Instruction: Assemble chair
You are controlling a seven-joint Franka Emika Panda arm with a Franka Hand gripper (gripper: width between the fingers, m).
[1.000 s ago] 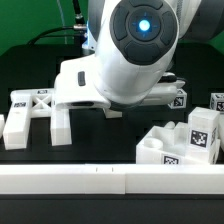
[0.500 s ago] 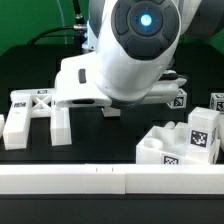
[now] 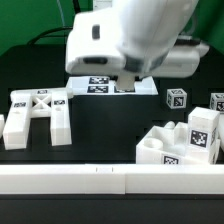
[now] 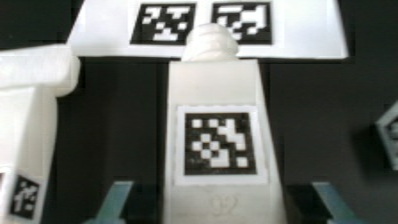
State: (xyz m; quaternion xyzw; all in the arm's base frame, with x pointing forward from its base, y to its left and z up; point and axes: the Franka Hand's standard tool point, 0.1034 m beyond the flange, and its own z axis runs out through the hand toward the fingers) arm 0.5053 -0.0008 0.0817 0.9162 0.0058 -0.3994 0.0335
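Black table (image 3: 105,130) open beside leg (image 4: 221,120) between fingers (image 4: 119,202)

Count of parts in view
One H-shaped piece (image 3: 38,110), one seat block (image 3: 160,150), two small tagged blocks (image 3: 177,98), one long tagged leg (image 4: 217,130) — and one marker board (image 3: 100,86).

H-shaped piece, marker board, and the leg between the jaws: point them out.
H-shaped piece (image 3: 40,101): exterior view, middle crossbar.
Marker board (image 3: 97,85): exterior view, a printed tag.
Leg (image 4: 217,140): wrist view, its square tag.
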